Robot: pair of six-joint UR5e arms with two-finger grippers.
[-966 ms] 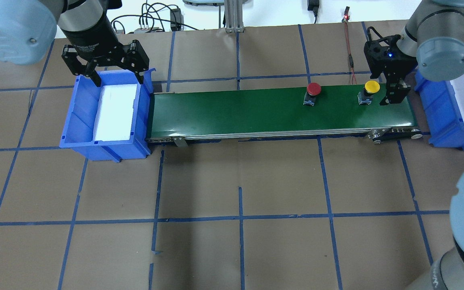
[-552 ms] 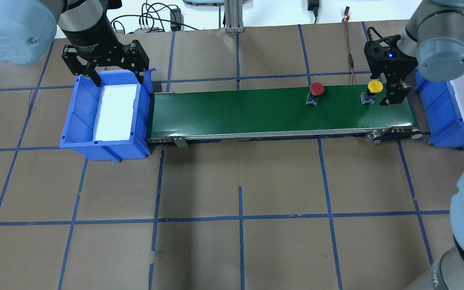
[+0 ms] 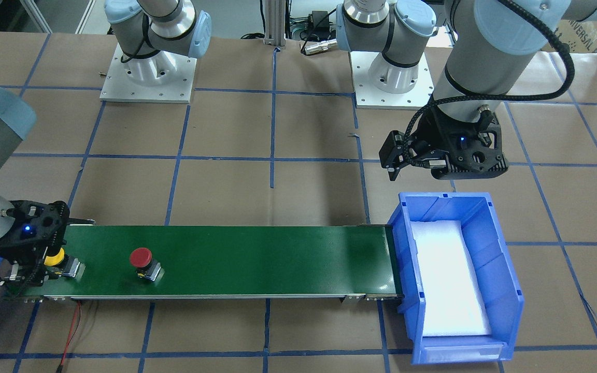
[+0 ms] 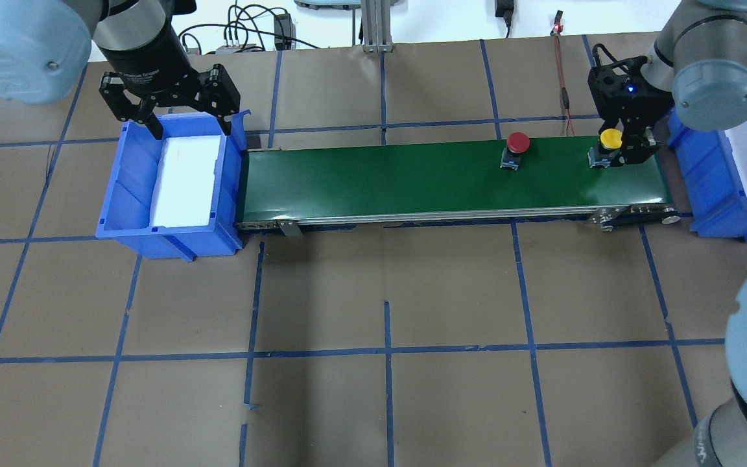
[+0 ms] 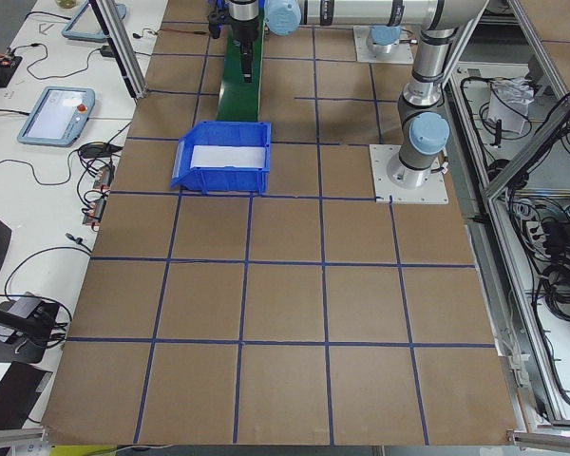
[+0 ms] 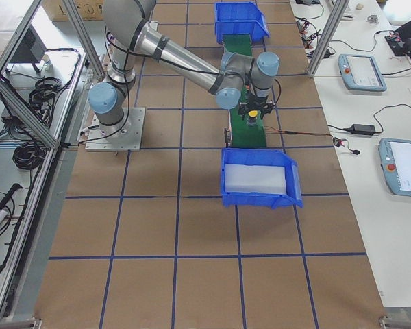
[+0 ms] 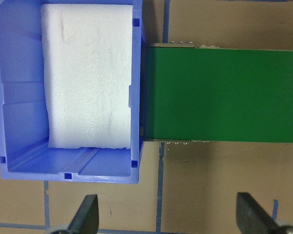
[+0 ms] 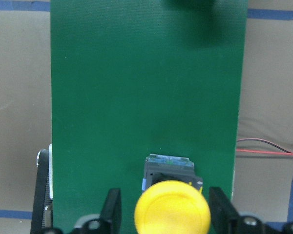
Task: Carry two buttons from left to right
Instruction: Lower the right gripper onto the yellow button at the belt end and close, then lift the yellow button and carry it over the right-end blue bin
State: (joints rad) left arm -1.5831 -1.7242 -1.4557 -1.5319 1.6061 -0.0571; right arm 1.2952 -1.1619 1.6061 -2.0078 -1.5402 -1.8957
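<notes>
The yellow button [image 4: 610, 138] stands on the green conveyor belt [image 4: 412, 178] near its right end. My right gripper [image 4: 626, 152] is open around it. In the right wrist view the yellow cap [image 8: 172, 209] sits between the two fingers [image 8: 112, 210], with a gap on the left side. The red button [image 4: 517, 143] stands on the belt further left, free of either gripper. My left gripper [image 4: 189, 126] is open and empty above the far rim of the left blue bin [image 4: 120, 188]. Both buttons also show in the front view: yellow [image 3: 55, 257] and red [image 3: 141, 257].
The left blue bin holds only a white foam pad [image 7: 88, 73]. A second blue bin [image 4: 711, 194] with white foam stands just past the belt's right end. A red cable [image 4: 565, 97] lies behind the belt. The table is brown paper with blue tape lines.
Both buttons have moved right along the belt. The yellow one has come in between my right gripper's fingers. The left arm has not moved.
</notes>
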